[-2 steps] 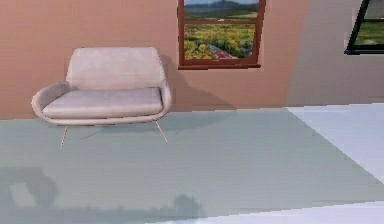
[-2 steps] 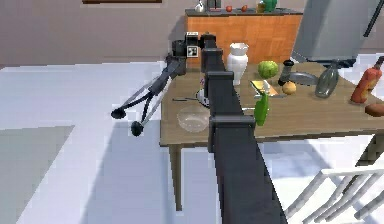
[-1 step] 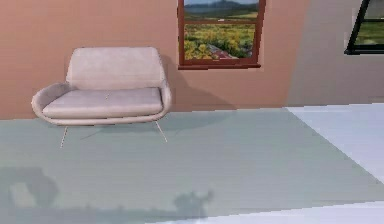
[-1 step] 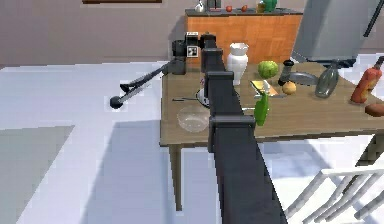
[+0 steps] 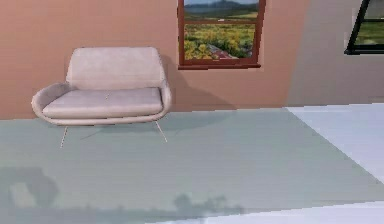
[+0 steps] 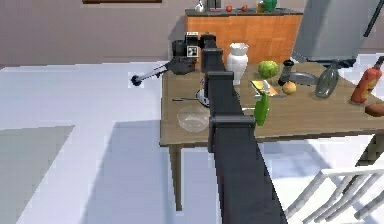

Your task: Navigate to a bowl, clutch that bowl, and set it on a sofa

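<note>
In the arm side view a clear glass bowl (image 6: pixel 193 121) stands on the wooden table (image 6: pixel 300 125) near its left front corner, just left of the dark arm bar. The gripper (image 6: pixel 140 77) reaches past the table's left edge, farther out than the bowl. Only bare floor lies behind its fingers (image 6: pixel 150 74), and it holds nothing. In the forward view a pale pink sofa (image 5: pixel 105 88) on thin metal legs stands against the salmon wall on a grey-green rug (image 5: pixel 190 160).
The table also carries a white jug (image 6: pixel 237 57), a green bottle (image 6: pixel 261 108), a red bottle (image 6: pixel 367 85) and several other small items. A white chair (image 6: pixel 340 195) stands at its near right. A grey fridge (image 6: pixel 340 30) rises behind. A brown-framed window is set in the wall right of the sofa.
</note>
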Motion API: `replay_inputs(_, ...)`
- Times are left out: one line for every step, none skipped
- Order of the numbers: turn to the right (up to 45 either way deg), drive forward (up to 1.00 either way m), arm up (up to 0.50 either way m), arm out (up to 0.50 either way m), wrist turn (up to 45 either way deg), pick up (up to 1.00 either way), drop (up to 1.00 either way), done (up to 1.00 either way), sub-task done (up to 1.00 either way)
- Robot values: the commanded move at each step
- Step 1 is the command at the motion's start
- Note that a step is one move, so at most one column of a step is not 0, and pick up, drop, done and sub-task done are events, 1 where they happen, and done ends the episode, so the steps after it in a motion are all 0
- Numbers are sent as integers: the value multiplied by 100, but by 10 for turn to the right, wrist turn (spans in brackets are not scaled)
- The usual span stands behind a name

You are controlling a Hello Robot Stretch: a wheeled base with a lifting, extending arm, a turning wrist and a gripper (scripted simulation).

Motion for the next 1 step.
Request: replay_inputs(0, 0, 0, 0, 450, 0, 0, 0, 0)
